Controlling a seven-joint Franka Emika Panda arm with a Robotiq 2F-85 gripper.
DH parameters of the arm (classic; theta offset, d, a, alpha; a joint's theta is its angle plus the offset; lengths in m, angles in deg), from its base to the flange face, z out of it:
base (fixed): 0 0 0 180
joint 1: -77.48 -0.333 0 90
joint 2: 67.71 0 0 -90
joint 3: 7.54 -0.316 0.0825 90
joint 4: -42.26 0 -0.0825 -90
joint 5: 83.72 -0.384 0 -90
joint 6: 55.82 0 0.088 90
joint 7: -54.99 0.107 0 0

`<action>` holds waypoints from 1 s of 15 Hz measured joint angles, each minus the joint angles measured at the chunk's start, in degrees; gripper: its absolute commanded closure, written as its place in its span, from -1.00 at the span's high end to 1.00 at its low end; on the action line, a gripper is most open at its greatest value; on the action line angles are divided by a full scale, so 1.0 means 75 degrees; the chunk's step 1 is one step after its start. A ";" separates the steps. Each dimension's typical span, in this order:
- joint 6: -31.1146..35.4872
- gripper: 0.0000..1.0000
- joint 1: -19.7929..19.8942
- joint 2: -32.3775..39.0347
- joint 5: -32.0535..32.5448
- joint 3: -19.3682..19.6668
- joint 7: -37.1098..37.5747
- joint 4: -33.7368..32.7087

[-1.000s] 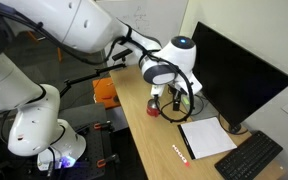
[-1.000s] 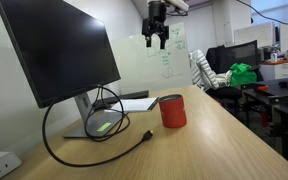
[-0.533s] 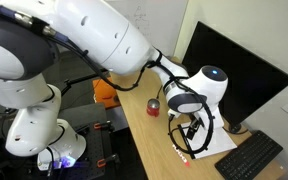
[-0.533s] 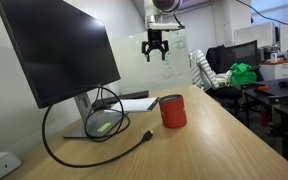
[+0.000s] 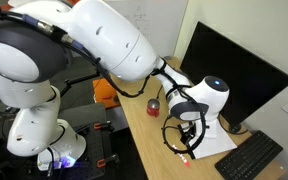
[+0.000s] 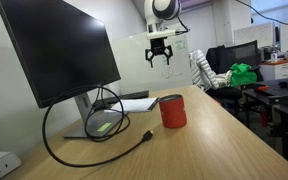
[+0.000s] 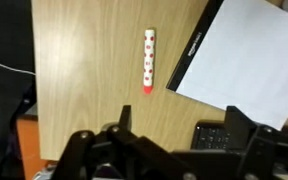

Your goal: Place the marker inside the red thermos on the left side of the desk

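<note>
Marker (image 7: 149,60) lies flat on the desk (image 7: 84,60), below my hand and ahead of my fingertips, nearer one finger than the other. Largest under me is the desk itself. A paper sheet (image 7: 244,55) lies on it off to my other side, its dark edge just beside the marker. The red thermos (image 6: 172,111) stands upright on the desk, well apart from my hand. My gripper (image 7: 179,125) hangs above the desk with fingers spread wide, holding nothing.
</note>
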 measured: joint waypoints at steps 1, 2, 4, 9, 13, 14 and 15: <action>-0.0003 1.00 -0.0011 0.0000 0.0000 0.0011 0.0026 -0.0005; -0.0006 1.00 -0.0017 0.0000 0.0001 0.0020 0.0027 -0.0007; -0.0009 1.00 -0.0026 0.0000 0.0000 0.0033 0.0027 -0.0008; -0.0113 1.00 0.0009 0.0191 -0.0011 0.0039 -0.0113 -0.0020; -0.0175 1.00 0.0137 0.0987 -0.0101 0.0044 -0.0170 -0.0246; -0.0128 1.00 0.0159 0.1221 -0.0172 0.0044 -0.0172 -0.0365; -0.0086 1.00 0.0169 0.1468 -0.0254 0.0044 -0.0172 -0.0521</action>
